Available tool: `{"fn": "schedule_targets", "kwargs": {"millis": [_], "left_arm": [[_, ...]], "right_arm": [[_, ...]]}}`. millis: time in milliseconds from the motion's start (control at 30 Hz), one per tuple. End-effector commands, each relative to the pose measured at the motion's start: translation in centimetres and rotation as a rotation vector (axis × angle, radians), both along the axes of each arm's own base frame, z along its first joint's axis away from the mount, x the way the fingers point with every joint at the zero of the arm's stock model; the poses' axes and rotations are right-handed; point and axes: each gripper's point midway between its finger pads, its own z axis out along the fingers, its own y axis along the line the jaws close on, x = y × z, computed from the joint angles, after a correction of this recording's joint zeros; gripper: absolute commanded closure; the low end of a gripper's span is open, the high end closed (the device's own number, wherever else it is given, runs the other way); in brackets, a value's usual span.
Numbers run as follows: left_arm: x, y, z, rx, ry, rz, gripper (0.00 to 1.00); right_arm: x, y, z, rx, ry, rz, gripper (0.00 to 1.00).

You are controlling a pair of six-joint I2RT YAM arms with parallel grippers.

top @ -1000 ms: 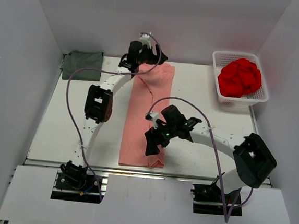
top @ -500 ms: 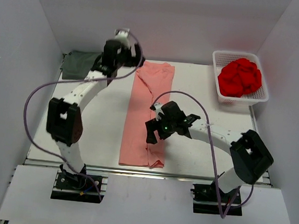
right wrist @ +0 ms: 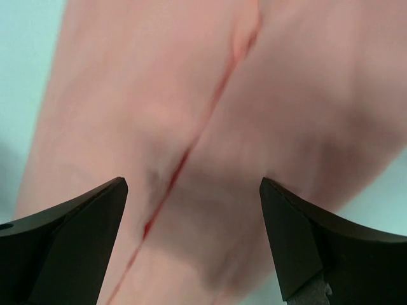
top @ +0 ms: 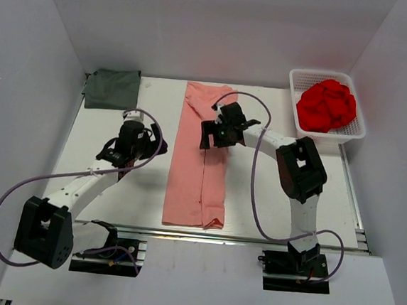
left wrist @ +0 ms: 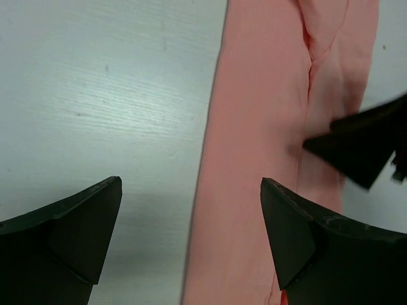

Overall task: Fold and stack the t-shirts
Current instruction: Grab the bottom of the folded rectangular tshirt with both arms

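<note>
The salmon-pink t-shirt [top: 201, 159] lies folded into a long narrow strip down the middle of the table. The dark grey-green t-shirt [top: 112, 89] lies folded at the back left corner. My left gripper [top: 159, 149] is open and empty, well above the table beside the pink strip's left edge; that edge [left wrist: 216, 159] runs between its jaws [left wrist: 191, 190]. My right gripper [top: 206, 133] is open and empty, just above the far half of the pink strip. In the right wrist view [right wrist: 194, 187] the strip's lengthwise fold seam [right wrist: 184, 159] lies between its jaws. The right gripper's fingers [left wrist: 356, 146] also show in the left wrist view.
A white basket [top: 324, 137] holding a bright red cloth [top: 327, 105] stands at the back right. White walls close in the table at the back and on both sides. The left arm's elbow [top: 43, 228] hangs near the front left edge.
My left gripper has swung from the shirt's far end down to the left of its middle. My right gripper has moved from the shirt's near end up to its far half.
</note>
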Motion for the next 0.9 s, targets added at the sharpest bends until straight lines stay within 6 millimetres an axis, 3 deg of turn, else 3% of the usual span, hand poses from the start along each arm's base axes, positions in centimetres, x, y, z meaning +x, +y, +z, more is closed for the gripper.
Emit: {"fn": "schedule_targets", "kwargs": {"millis": [0, 67, 100, 200, 333, 467, 567, 600, 633, 667, 700, 733, 767, 800, 867], "left_arm": [[-4.2, -1.2, -2.8, -0.076, 0.115, -0.072, 0.0], [-5.2, -2.3, -3.3, -0.133, 0.118, -0.123, 0.0], [-6.6, -3.2, -4.4, -0.171, 0.15, -0.181, 0.0], [-8.2, -4.0, -5.6, -0.208, 0.196, -0.241, 0.0], [-9.3, -3.7, -5.8, -0.14, 0.26, -0.284, 0.0], [-10.5, -4.1, -5.9, -0.136, 0.291, -0.361, 0.0], [-11.9, -4.4, -6.0, -0.139, 0.328, -0.405, 0.0], [-12.6, -4.7, -6.0, -0.145, 0.347, -0.422, 0.0], [-13.5, -4.8, -6.4, -0.16, 0.368, -0.439, 0.0], [-14.2, -5.2, -6.5, -0.173, 0.377, -0.467, 0.0], [-14.7, -5.3, -6.8, -0.185, 0.393, -0.48, 0.0], [-15.8, -5.5, -7.1, -0.198, 0.413, -0.504, 0.0], [-16.4, -5.8, -7.3, -0.205, 0.427, -0.525, 0.0], [-16.4, -5.8, -7.3, -0.205, 0.427, -0.526, 0.0], [-17.6, -6.1, -7.7, -0.201, 0.464, -0.554, 0.0]], "right_arm": [[3.2, -0.1, 0.1, -0.009, -0.002, -0.033, 0.1], [4.8, 0.2, -1.5, -0.013, 0.032, -0.06, 0.1], [5.1, -0.7, -3.1, -0.024, 0.078, -0.089, 0.1], [6.8, -0.7, -3.9, 0.019, 0.119, -0.11, 0.1], [9.0, -0.5, -2.4, 0.058, 0.067, -0.12, 0.1], [11.5, 0.4, 0.7, 0.111, -0.022, -0.087, 0.1], [11.4, 1.0, 3.4, 0.145, -0.055, -0.044, 0.1], [10.9, 1.1, 3.8, 0.144, -0.058, -0.02, 0.1], [10.7, 1.1, 5.9, 0.148, -0.1, -0.005, 0.1], [10.0, 0.8, 5.6, 0.13, -0.099, -0.006, 0.1], [8.8, 0.2, 8.8, 0.145, -0.143, -0.005, 0.1], [7.6, -0.3, 7.6, 0.142, -0.123, -0.023, 0.1], [6.8, -0.8, 7.8, 0.14, -0.125, -0.032, 0.1], [3.7, -2.4, 7.9, 0.134, -0.091, -0.052, 0.1], [1.8, -3.8, 7.6, 0.123, -0.042, -0.123, 0.1]]}}
